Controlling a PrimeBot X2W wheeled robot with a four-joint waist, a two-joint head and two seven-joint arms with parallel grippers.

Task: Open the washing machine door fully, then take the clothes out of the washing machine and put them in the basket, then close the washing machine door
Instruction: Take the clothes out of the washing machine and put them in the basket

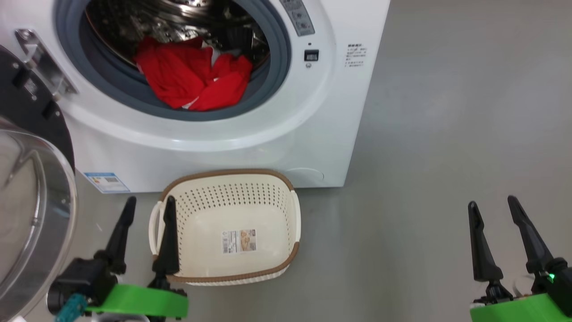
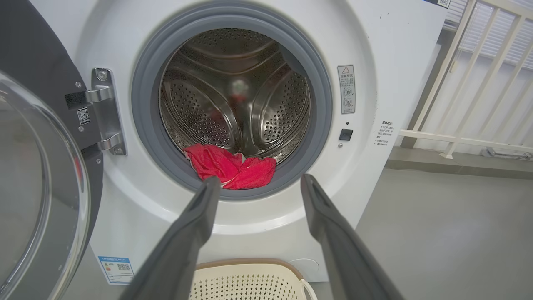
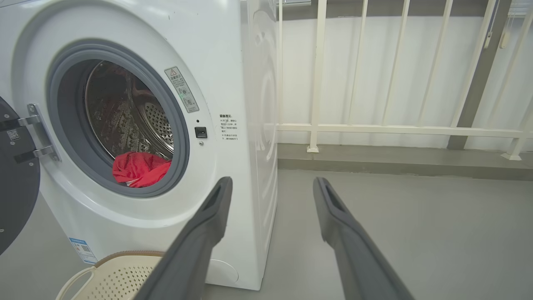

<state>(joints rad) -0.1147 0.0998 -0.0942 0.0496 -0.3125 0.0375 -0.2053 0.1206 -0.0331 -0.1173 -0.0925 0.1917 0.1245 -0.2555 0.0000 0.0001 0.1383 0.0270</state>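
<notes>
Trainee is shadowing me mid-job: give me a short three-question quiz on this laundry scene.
1. True or false: the washing machine door stands open.
2. Where are the red clothes? A) on the floor B) at the front lip of the drum C) draped over the door
3. Fill in: the basket holds ____ clothes.
Key: 1 true; 2 B; 3 no.

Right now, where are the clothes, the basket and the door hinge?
clothes [image 1: 183,78], head view, on the middle of the red heap
basket [image 1: 232,197], head view, on its perforated back wall
door hinge [image 2: 109,114], left wrist view, on the metal plate
</notes>
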